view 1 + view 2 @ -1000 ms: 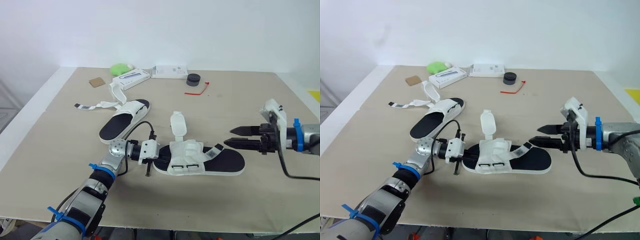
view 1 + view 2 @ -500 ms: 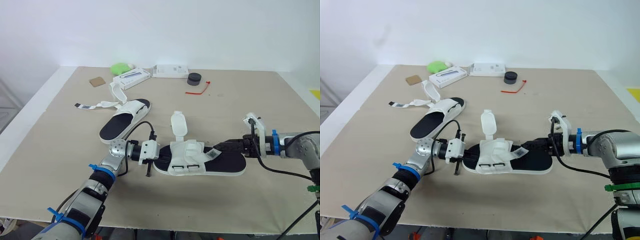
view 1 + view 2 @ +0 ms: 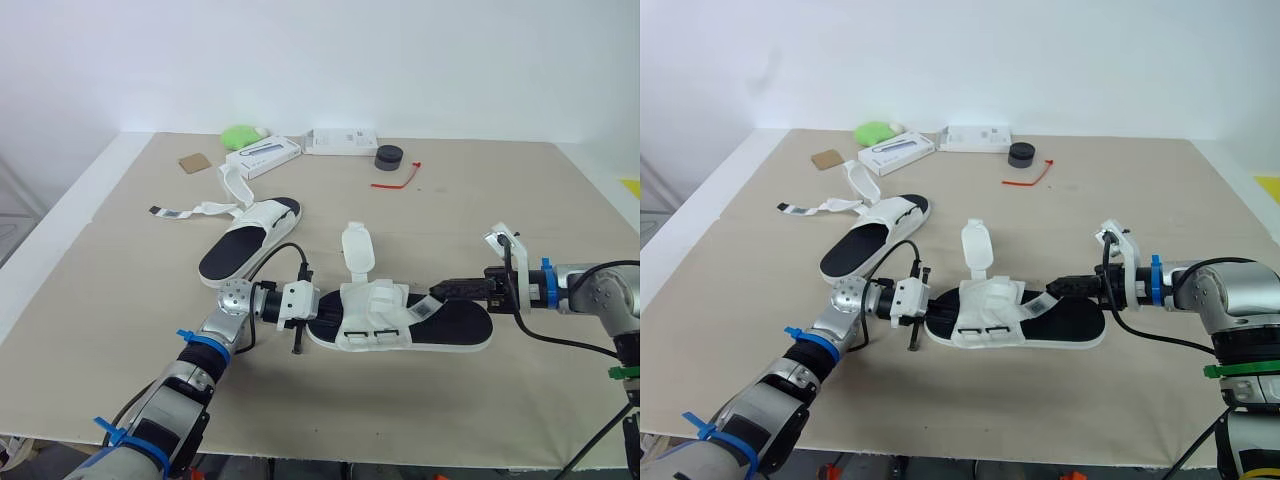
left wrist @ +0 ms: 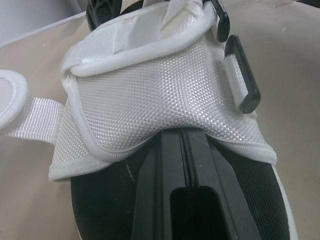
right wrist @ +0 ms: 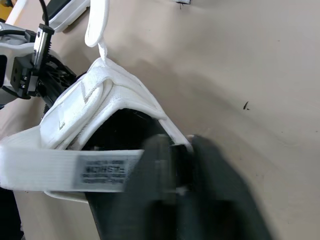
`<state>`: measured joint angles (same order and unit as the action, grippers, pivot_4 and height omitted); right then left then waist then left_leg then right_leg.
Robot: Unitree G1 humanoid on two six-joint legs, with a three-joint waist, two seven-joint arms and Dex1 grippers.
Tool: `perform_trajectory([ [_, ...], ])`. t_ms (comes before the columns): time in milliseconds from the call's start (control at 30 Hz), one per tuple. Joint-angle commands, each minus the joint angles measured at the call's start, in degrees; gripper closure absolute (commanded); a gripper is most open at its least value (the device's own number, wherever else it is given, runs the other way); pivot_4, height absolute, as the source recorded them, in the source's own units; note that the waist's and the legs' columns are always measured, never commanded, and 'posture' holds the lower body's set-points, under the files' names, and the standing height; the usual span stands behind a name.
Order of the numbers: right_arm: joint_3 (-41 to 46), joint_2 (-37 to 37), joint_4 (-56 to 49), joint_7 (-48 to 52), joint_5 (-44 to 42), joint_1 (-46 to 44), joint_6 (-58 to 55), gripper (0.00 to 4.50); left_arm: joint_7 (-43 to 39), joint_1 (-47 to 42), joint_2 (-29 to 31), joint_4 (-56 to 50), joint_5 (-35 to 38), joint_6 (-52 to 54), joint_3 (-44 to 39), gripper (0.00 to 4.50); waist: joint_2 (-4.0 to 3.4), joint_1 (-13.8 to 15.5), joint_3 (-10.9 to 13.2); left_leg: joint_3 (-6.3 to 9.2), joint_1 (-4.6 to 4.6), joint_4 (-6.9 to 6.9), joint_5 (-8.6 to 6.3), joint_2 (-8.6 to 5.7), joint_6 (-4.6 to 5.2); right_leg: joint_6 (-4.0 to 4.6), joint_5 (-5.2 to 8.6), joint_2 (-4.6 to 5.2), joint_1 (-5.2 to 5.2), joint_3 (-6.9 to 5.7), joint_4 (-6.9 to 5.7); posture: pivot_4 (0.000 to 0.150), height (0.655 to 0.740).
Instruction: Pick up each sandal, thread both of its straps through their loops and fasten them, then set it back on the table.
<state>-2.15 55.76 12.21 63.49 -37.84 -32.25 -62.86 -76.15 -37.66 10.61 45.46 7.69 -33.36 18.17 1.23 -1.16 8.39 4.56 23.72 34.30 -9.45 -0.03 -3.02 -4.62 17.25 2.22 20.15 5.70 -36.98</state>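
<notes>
Sandals: you can count two, the near sandal and the far sandal.
Grippers: you have two, the left gripper and the right gripper.
White boxes: you can see two, the box with blue on it and the plain box.
Green lump: one.
Brown card square: one.
Black round tub: one.
Red tie: one.
Table: one, under all your things.

A: Left arm?
B: Low, stretched forward; left gripper fingers pressed together.
A: And the right?
B: Bent inward, right gripper level, pointing toward the left one, fingers closed too.
</notes>
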Motion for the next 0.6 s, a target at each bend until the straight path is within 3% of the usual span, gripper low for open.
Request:
perform_trajectory([
  [33, 2.62, 0.6, -0.59, 0.61, 0.0, -0.69, 0.01, 4.46, -0.21, 3.45, 2.15, 5.62, -6.4, 3.62, 3.71, 4.5, 0.0, 0.0, 0.0, 0.01, 0.0, 0.0, 0.0, 0.0, 0.0, 0.0, 0.0, 0.0, 0.0, -0.01, 0.0, 0.15, 0.74],
  [367, 6.35, 2.1, -0.66, 2.48, -1.61, -6.5, 1.25, 4.46, -0.21, 3.42, 2.09, 5.8, -6.42, 3.64, 3.74, 4.5, -0.15, -0.06, 0.08, 0.01, 0.04, 0.02, 0.01, -0.01, 0.01, -0.02, -0.01, 0.01, 0.03, -0.01, 0.0, 0.15, 0.74],
  [600, 13.06, 7.63, -17.14, 9.85, -6.93, -3.55, 5.0, 4.46, -0.25, 3.38, 1.85, 6.14, -6.48, 3.51, 3.85, 4.5, -0.25, -0.06, 0.08, 0.17, 0.14, 0.02, 0.01, -0.09, 0.02, -0.1, 0.06, 0.02, 0.05, -0.1, 0.0, 0.15, 0.74],
])
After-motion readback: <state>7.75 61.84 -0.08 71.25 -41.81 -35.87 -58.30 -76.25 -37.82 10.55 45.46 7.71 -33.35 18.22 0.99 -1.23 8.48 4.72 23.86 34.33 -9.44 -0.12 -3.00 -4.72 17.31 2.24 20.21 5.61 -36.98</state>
